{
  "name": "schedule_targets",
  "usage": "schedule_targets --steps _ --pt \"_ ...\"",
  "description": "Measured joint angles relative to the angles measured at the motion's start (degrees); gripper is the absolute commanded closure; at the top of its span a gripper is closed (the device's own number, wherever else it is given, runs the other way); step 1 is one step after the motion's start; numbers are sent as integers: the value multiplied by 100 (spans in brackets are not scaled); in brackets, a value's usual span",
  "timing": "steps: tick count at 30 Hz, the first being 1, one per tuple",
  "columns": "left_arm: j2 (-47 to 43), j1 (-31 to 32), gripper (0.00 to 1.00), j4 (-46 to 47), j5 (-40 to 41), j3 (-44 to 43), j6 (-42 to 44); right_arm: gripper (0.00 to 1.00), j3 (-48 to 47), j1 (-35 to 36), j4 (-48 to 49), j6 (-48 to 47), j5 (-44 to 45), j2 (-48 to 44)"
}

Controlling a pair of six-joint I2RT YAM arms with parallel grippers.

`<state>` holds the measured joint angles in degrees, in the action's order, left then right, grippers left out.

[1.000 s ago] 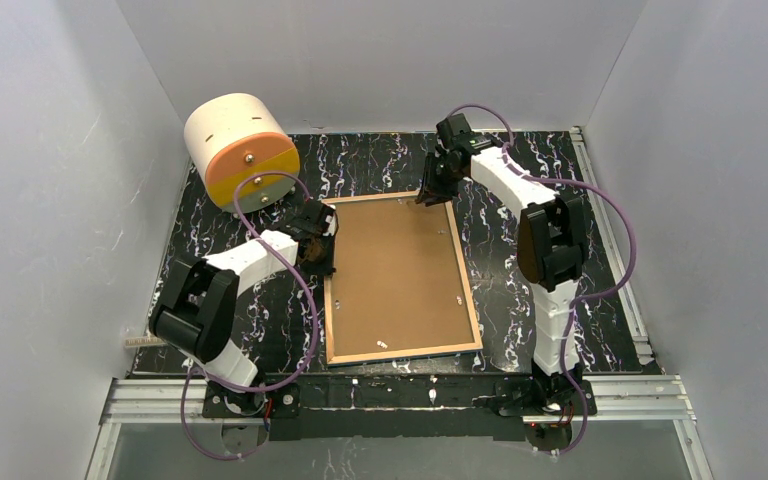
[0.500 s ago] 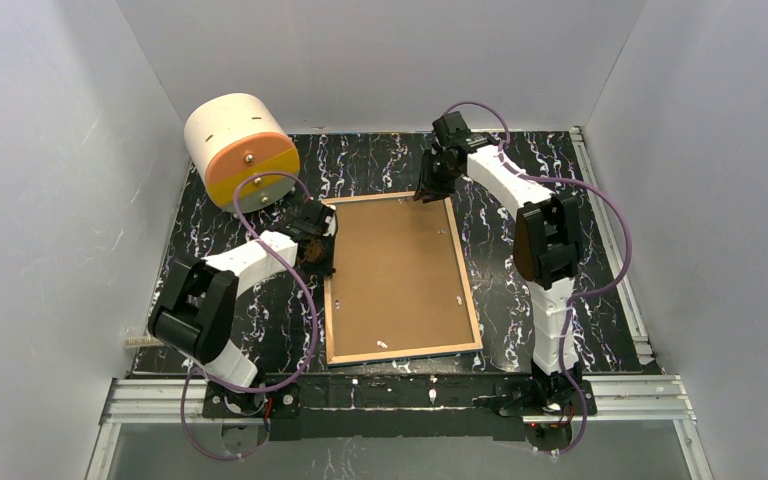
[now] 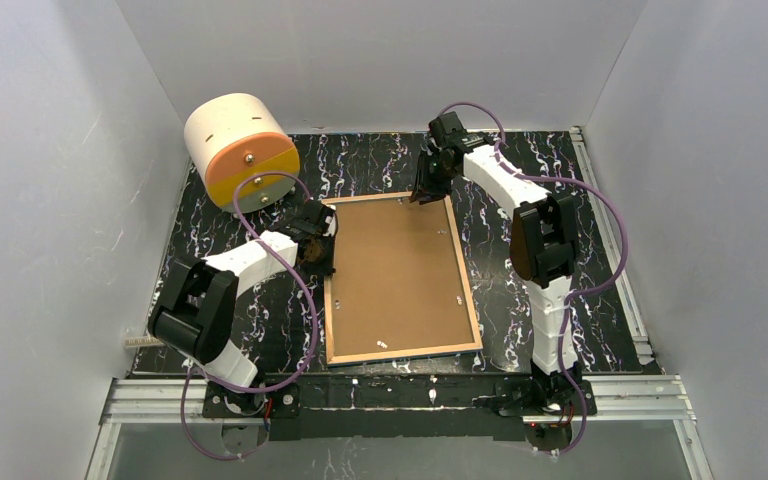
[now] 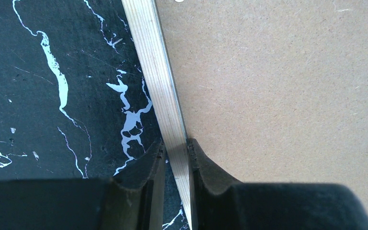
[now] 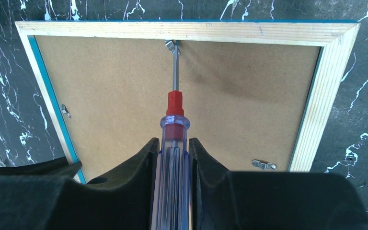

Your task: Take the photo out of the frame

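On marble (image 4: 52, 57), left fingers (image 4: 206, 170) pinch the frame's (image 4: 160, 86) wooden rim; right fingers (image 5: 134, 167) grip screwdriver (image 5: 172, 158).

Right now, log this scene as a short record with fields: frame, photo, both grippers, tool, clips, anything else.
frame: face down on the table, brown backing board up
photo: not in view
left gripper: shut on the frame's left wooden edge
right gripper: shut on a screwdriver
screwdriver: clear handle, red collar, tip at the clip on the far edge
other clips: some by the long edges of the board, one by the near edge
also there: cream drum with an orange and yellow face, far left
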<state>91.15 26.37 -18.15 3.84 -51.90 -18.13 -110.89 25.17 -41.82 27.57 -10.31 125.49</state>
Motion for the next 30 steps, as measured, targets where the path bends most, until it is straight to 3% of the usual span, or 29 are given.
schedule_targets --steps 30 --pt "-2 0 98 -2 28 0 0 99 -79 2 -118 -85 -127 59"
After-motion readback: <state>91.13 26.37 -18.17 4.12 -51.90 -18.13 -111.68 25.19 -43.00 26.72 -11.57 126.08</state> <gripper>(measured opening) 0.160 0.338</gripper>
